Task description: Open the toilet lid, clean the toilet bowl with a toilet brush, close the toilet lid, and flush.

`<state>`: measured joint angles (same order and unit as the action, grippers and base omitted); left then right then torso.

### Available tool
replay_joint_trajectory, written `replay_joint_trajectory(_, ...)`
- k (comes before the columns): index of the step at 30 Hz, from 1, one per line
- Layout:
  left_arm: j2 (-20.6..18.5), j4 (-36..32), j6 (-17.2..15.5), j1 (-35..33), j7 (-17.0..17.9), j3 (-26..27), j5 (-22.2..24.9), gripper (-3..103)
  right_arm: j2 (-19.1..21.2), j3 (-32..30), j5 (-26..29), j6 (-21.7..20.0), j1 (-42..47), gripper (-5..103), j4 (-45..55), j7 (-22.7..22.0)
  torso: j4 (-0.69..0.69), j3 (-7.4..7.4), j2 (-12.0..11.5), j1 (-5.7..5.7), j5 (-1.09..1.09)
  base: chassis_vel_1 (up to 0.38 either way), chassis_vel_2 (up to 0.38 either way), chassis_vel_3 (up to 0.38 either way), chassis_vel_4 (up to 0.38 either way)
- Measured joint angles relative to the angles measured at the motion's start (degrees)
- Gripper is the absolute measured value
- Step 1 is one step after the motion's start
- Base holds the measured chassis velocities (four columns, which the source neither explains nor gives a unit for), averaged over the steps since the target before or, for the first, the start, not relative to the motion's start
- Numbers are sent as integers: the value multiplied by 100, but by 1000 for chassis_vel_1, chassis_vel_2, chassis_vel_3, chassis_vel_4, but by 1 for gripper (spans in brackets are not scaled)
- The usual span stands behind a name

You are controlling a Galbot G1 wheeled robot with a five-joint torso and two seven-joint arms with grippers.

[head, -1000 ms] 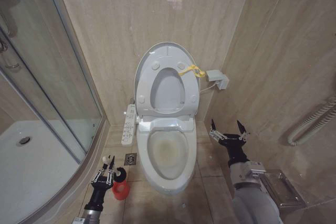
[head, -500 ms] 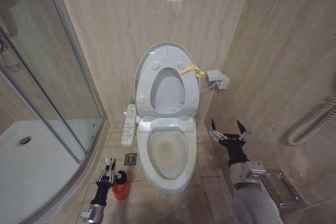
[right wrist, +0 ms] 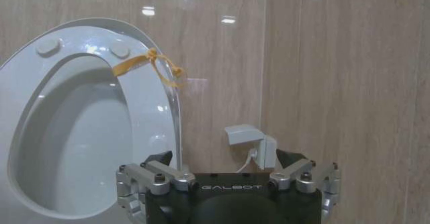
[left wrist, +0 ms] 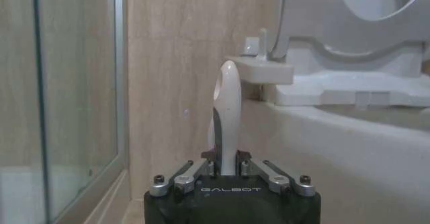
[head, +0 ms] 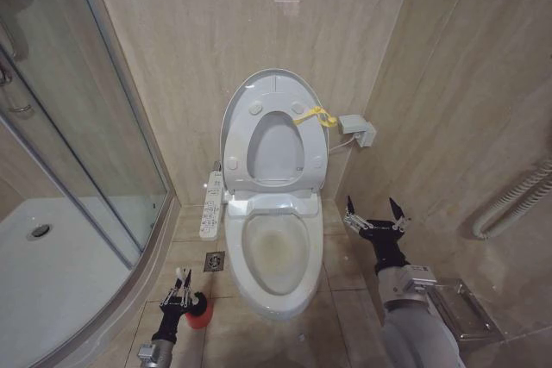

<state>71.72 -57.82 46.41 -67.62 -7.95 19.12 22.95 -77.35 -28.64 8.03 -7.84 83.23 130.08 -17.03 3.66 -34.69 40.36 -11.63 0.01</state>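
The toilet lid (head: 269,90) stands upright against the back wall, a yellow strap (head: 316,115) tied at its edge; the ring seat (head: 314,161) is raised in front of it. Below, the toilet bowl (head: 312,252) lies uncovered, yellowish inside. My left gripper (head: 181,285) is low on the floor left of the bowl, shut on the white handle of the toilet brush (left wrist: 226,116), whose dark head rests at the red holder (head: 198,313). My right gripper (head: 375,211) hovers open to the right of the bowl, facing the lid (right wrist: 80,36).
A white button panel (head: 210,204) juts from the bowl's left side, above a floor drain (head: 214,261). The glass shower screen (head: 86,127) and white tray (head: 52,273) close off the left. A white wall box (head: 358,129), a hose (head: 517,200) and a metal holder (head: 461,309) are on the right.
My left gripper has sunk lower and drawn back toward me with the brush, bringing its head down at the red holder. The right arm has stayed still.
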Motion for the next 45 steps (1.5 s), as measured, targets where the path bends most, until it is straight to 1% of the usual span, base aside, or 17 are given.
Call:
replay_joint_trajectory(7, 52, 694, 39, 412, -117, -129, 215, 18, 0, 0, 0, 0, 0, 100, 0, 0, 0, 0, 0, 0, -1, 0, 0, 0, 0)
replay_joint_trajectory(14, 140, 1239, 40, 786, -300, -240, 235, 18, 0, 0, 0, 0, 0, 100, 0, 0, 2, 0, 0, 0, -1, 0, 0, 0, 0)
replay_joint_trajectory(17, 146, 1545, 40, 960, -448, -270, 226, 18, 0, 0, 0, 0, 0, 100, 0, 0, 2, 0, 0, 0, 0, 0, 0, 0, 0)
replay_joint_trajectory(20, 136, 1577, 38, 961, -444, -281, 215, 18, 0, 0, 0, 0, 0, 100, 0, 0, 0, 0, 0, 0, -1, 0, 0, 0, 0)
replay_joint_trajectory(21, 127, 1559, 28, 944, -433, -282, 213, 14, 0, 0, 0, 0, 0, 100, 0, 0, 1, 0, 0, 0, -1, 0, 0, 0, 0)
replay_joint_trajectory(28, 93, 1242, -106, 720, -295, -223, 204, 14, 0, 0, 0, 0, 0, 100, 0, 0, 0, 0, 0, 0, 0, 0, 0, 0, 0)
replay_joint_trajectory(29, 89, 1155, -114, 670, -231, -199, 204, 39, 0, 0, 0, 0, 0, 100, 0, 0, 2, 1, 0, 0, 0, 0, 0, 0, 0)
replay_joint_trajectory(31, 84, 1027, -126, 597, -161, -173, 204, 39, 0, 0, 0, 0, 0, 100, 0, 0, 1, 0, 0, 0, -1, 0, 0, 0, 0)
replay_joint_trajectory(34, 33, 481, -230, 288, -13, -72, 199, 39, 0, 0, 0, 0, 0, 100, 0, 0, 1, 0, 0, 0, 0, 0, 0, 0, 0)
replay_joint_trajectory(35, 25, 332, -245, 209, 15, -37, 187, 66, 0, 0, 0, 0, 0, 100, 0, 0, 0, 1, 0, 0, 0, 0, 0, 0, 0)
replay_joint_trajectory(36, 25, 332, -245, 209, 15, -37, 187, 66, 0, 0, 0, 0, 0, 100, 0, 0, 0, 1, 0, 0, 0, 0, 0, 0, 0)
replay_joint_trajectory(39, -1, -200, -293, -88, 94, 128, 93, 66, 0, 0, 0, 0, 0, 100, 0, 0, 1, 0, 0, 0, -1, 0, 0, 0, 0)
replay_joint_trajectory(40, -23, -602, -378, -289, 148, 223, 54, 66, 0, 0, 0, 0, 0, 100, 0, 0, 1, 1, 0, 0, -1, 0, 0, 0, 0)
replay_joint_trajectory(41, -23, -602, -378, -289, 148, 223, 54, 66, 0, 0, 0, 0, 0, 100, 0, 0, 1, 1, 0, 0, -1, 0, 0, 0, 0)
replay_joint_trajectory(42, -39, -839, -450, -398, 192, 271, 44, 66, 0, 0, 0, 0, 0, 100, 0, 0, 0, 0, 0, 0, -1, 0, 0, 0, 0)
replay_joint_trajectory(43, -66, -1244, -576, -571, 263, 351, 43, 92, 0, 0, 0, 0, 0, 100, 0, 0, 0, 1, 0, 0, -1, 0, 0, 0, 0)
replay_joint_trajectory(45, -98, -1986, -808, -859, 349, 494, 40, 92, 0, 0, 0, 0, 0, 100, 1, 0, 1, 1, 0, 0, 0, 0, 0, 0, 0)
